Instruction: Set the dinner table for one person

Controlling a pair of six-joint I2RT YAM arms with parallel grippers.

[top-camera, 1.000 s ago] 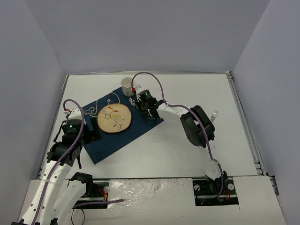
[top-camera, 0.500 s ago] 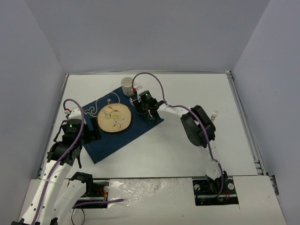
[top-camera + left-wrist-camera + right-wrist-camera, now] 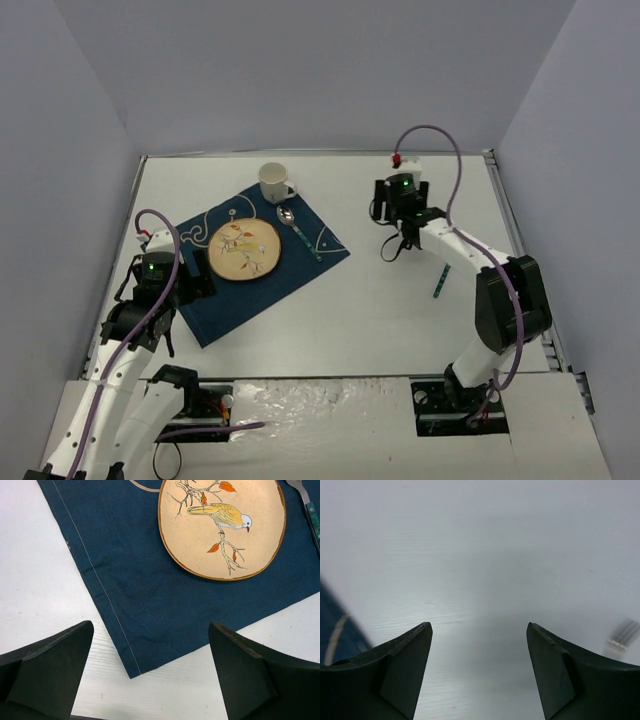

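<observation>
In the top view, the right end effector (image 3: 395,245), which a second before had been pressed together low over the placemat (image 3: 225,310) just right of the plate (image 3: 244,250), was found withdrawn over the right half of the worktop (image 3: 330,320), well apart from the cloth. A spoon (image 3: 298,230) had been left lying on the placemat beside the plate, its bowl towards the cup (image 3: 272,182). The spoon was therefore judged placed. A teal-handled fork (image 3: 440,281), lying on bare worktop near that end effector, was judged the likely piece still to be set. The right arm was reached forward with its elbow raised by the right edge and its wrist turned down. The left arm was unmoved, folded at the placemat's near-left side. In the left wrist view, the left end effector (image 3: 151,627) was seen spread wide and empty above the placemat's near corner, with the plate beyond it. In the right wrist view, the fingers were seen spread with nothing between them. Bare worktop lay below, a sliver of placemat showed at the left edge, and blurred tines, taken for the fork's, showed at the right.
</observation>
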